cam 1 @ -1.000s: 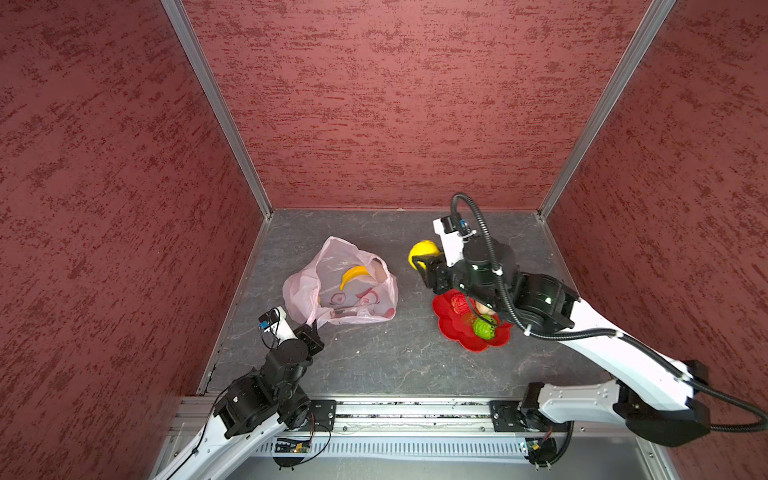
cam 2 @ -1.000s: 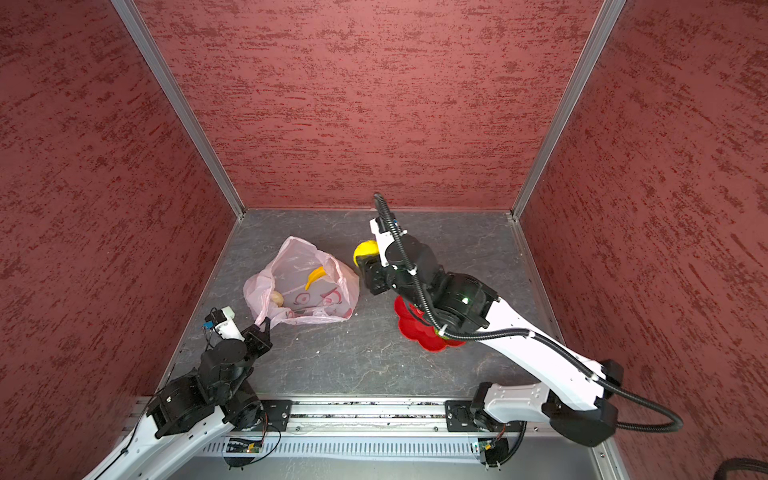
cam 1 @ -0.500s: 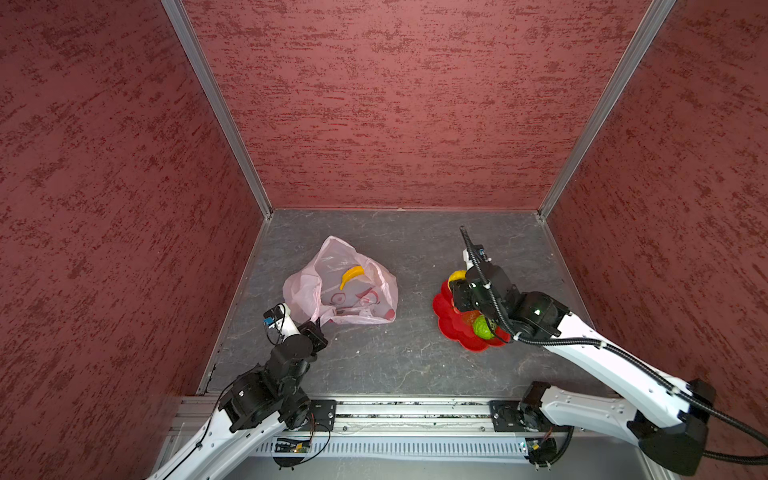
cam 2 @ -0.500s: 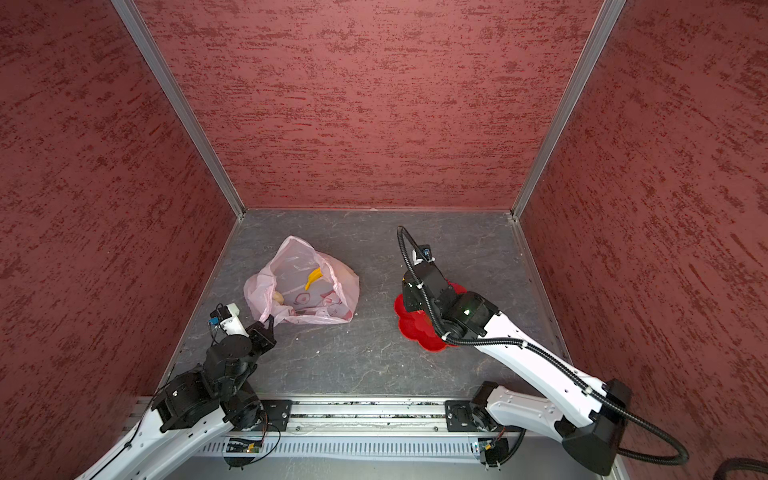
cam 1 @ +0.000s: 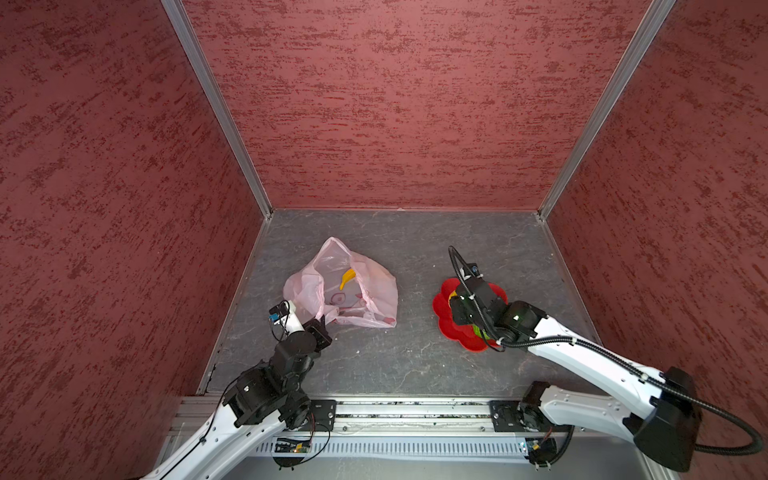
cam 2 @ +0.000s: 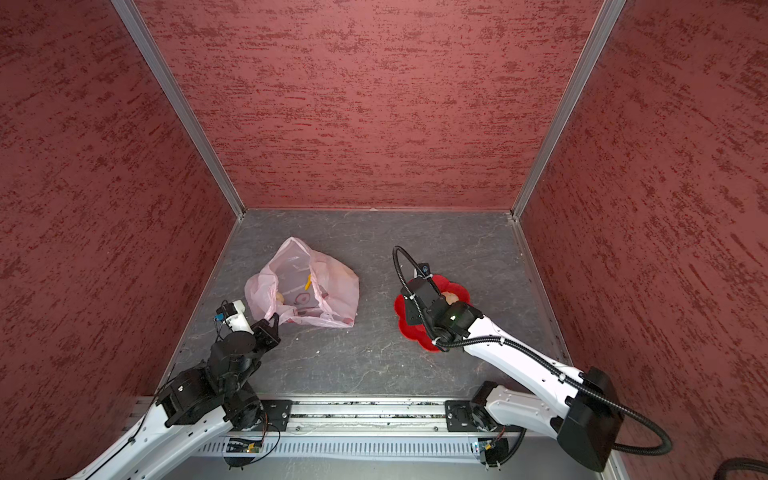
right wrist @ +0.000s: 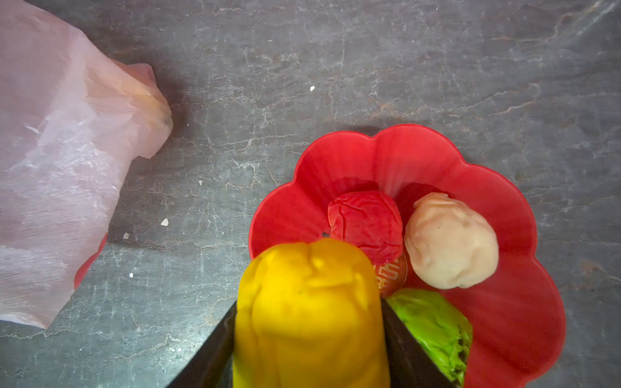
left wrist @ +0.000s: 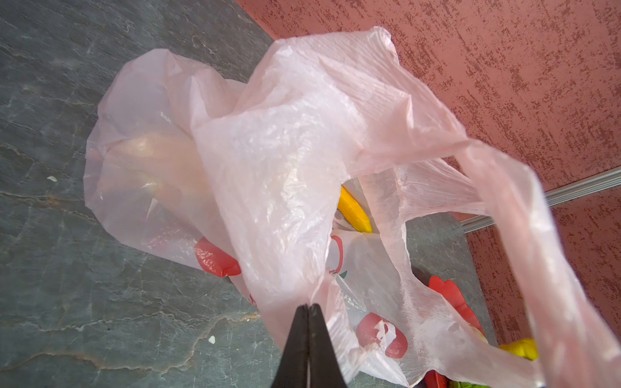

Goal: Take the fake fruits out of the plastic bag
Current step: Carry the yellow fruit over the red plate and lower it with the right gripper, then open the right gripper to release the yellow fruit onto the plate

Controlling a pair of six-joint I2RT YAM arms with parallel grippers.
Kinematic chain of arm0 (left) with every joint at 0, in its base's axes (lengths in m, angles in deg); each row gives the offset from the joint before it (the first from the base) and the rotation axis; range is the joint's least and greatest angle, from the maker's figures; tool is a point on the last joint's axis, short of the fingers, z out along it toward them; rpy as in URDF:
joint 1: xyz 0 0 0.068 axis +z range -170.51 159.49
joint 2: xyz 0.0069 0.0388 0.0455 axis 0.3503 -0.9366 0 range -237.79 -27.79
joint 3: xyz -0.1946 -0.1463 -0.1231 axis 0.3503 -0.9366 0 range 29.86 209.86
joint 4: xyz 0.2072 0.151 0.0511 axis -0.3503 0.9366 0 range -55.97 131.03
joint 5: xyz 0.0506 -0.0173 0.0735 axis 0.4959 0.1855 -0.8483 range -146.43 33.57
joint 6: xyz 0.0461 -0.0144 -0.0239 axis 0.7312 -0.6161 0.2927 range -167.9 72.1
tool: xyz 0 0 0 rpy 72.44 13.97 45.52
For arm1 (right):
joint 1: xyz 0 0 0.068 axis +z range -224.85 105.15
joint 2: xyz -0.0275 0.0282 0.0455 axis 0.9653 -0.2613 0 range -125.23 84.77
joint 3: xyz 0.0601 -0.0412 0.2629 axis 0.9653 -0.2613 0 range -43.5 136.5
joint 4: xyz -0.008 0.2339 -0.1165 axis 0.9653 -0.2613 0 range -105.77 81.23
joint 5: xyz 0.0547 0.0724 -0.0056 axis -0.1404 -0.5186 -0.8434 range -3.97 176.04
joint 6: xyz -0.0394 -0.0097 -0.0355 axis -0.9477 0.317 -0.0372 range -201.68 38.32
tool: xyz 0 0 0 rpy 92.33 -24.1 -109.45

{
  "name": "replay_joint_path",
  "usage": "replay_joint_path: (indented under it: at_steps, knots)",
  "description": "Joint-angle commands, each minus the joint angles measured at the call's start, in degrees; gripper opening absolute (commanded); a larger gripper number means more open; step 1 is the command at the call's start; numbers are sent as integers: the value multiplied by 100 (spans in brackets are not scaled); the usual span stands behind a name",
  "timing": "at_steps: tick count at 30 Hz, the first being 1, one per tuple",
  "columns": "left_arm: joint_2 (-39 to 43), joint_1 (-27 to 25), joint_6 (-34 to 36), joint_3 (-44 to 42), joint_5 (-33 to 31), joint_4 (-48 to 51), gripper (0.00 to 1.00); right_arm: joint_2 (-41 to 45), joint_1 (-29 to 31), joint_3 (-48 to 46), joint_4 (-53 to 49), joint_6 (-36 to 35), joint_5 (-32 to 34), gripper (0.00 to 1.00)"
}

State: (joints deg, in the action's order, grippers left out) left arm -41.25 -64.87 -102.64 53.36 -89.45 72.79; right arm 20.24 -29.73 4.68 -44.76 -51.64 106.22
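Pale-pink plastic bag (left wrist: 285,151) film sat pinched in the fully closed jaws of the left gripper (left wrist: 308,310), a yellow banana (left wrist: 354,211) inside the bag just beyond them. The right gripper (right wrist: 307,322), jaws half spread, clamped a yellow ball (right wrist: 309,285) over the red flower-shaped plate (right wrist: 353,158). A red ball (right wrist: 366,225) and a beige ball (right wrist: 450,242) lay just ahead, and a green ball (right wrist: 433,322) beside one jaw.

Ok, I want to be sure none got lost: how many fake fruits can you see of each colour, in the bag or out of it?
Yellow: 2, the banana and the yellow ball
Red: 1, the red ball
Green: 1, the green ball
Beige: 2, one beige ball on the red plate, another beige ball inside the plastic bag
Total: 6
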Motion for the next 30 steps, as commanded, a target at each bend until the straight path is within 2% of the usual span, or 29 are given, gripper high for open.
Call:
replay_joint_path:
  at_steps: [1,15,30]
  knots:
    - [-34,15,31,-39,72,-141,0,-63,-81,-160,300,185,-82,39]
    - [-105,16,20,-84,132,-207,0,-288,-280,-822,585,353,-308,42]
    - [-55,18,7,-93,142,-178,0,-426,-286,-1113,795,452,-435,53]
